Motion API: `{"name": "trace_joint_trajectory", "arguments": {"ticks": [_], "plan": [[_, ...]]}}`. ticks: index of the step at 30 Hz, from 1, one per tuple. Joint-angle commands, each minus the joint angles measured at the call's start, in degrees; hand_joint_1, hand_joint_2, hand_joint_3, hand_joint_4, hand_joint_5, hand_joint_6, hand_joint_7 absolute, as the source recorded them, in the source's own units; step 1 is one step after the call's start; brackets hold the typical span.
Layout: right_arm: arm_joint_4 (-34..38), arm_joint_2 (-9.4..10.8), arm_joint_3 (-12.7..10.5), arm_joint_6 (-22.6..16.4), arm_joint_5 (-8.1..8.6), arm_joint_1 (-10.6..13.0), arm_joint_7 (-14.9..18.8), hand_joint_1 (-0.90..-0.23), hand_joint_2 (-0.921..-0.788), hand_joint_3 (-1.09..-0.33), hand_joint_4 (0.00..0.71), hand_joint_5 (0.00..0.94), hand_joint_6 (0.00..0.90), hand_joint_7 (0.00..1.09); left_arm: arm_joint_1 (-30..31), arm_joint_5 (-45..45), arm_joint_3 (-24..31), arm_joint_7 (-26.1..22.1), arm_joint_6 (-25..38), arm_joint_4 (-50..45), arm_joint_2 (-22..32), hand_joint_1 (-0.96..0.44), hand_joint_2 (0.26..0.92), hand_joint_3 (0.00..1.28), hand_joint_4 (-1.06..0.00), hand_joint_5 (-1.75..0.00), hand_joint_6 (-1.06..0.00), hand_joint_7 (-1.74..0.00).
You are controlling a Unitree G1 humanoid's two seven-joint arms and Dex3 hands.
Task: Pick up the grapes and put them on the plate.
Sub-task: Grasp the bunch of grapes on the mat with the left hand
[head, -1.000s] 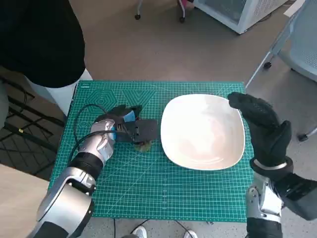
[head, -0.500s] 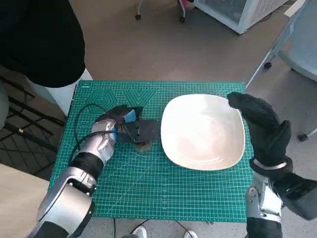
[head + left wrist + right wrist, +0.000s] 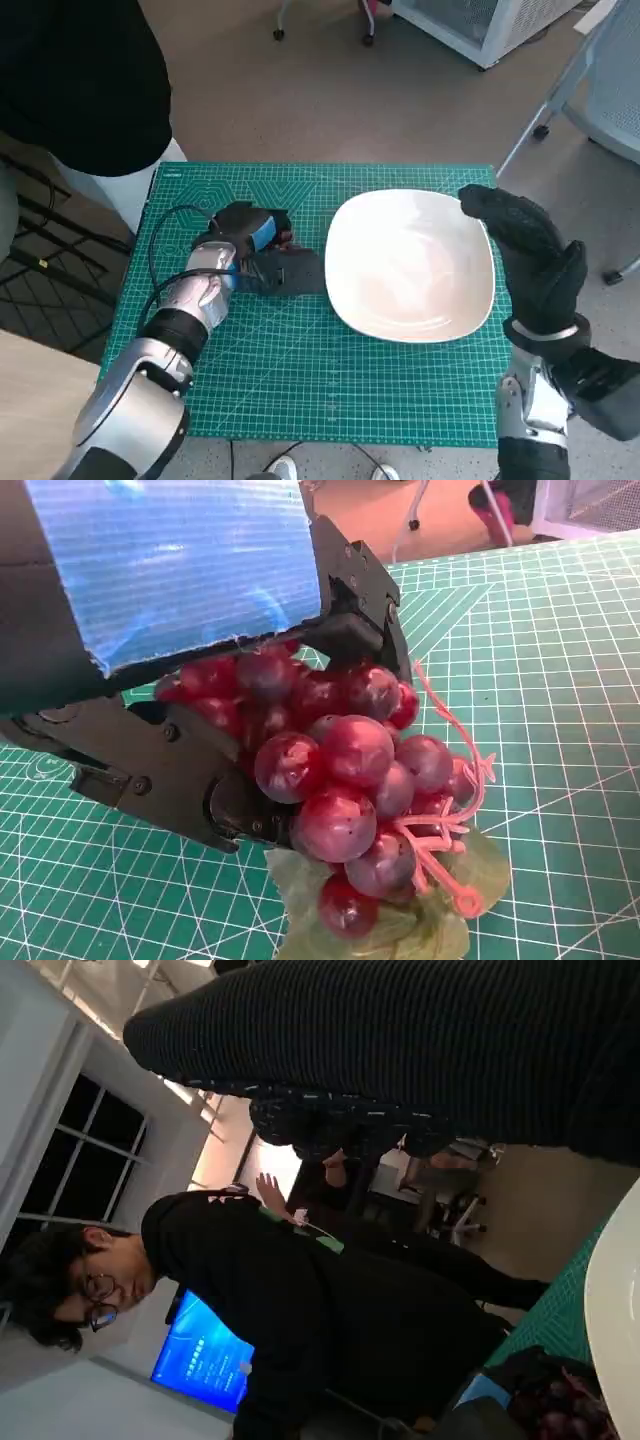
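Observation:
A bunch of dark red grapes point(image 3: 345, 780) with pale green leaves and a pink stem is held by my left hand point(image 3: 262, 252), whose black fingers point(image 3: 180, 780) close round it. In the head view the hand hides nearly all of the grapes point(image 3: 287, 239), just left of the white plate point(image 3: 410, 265) on the green mat. The leaves rest on the mat. My right hand point(image 3: 525, 255) in its black glove stands upright at the plate's right rim, fingers apart, holding nothing. The right wrist view catches the grapes point(image 3: 560, 1405) beside the plate's edge point(image 3: 612, 1300).
A green cutting mat point(image 3: 320, 380) covers the small table. A person in black stands at the table's far left corner point(image 3: 80, 80) and shows in the right wrist view point(image 3: 290, 1290). Chair legs point(image 3: 540, 120) and a white cabinet point(image 3: 480, 25) stand beyond the table.
My left hand has moved slightly away from the near edge with the grapes; the leaves that showed under the hand are now hidden. The right hand has stayed put.

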Motion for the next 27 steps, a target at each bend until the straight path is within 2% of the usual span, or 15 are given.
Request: {"name": "trace_joint_trajectory", "arguments": {"ticks": [1,12,27], "plan": [[0.8,-0.4,-0.1,0.4,0.03,0.3,0.1,-0.481,-0.921,-0.562,0.203,0.000,0.009,0.40,1.9,0.3,-0.7,-0.8,-0.1,0.8,0.4,0.00,0.920,0.19,-0.57,-1.42,-0.50,-1.16],[0.4,-0.2,0.0,0.6,0.12,0.3,0.0,-0.482,-0.921,-0.561,0.204,0.001,0.010,0.40,1.7,0.0,-0.6,-0.8,-0.6,1.2,0.5,0.00,0.921,0.20,-0.58,-1.40,-0.47,-1.21],[0.7,-0.1,-0.1,0.2,0.14,0.2,-0.1,-0.486,-0.921,-0.561,0.204,0.000,0.009,0.41,1.4,-0.9,0.1,-1.0,-1.1,1.4,0.7,0.00,0.921,0.19,-0.56,-1.38,-0.47,-1.24]]}}
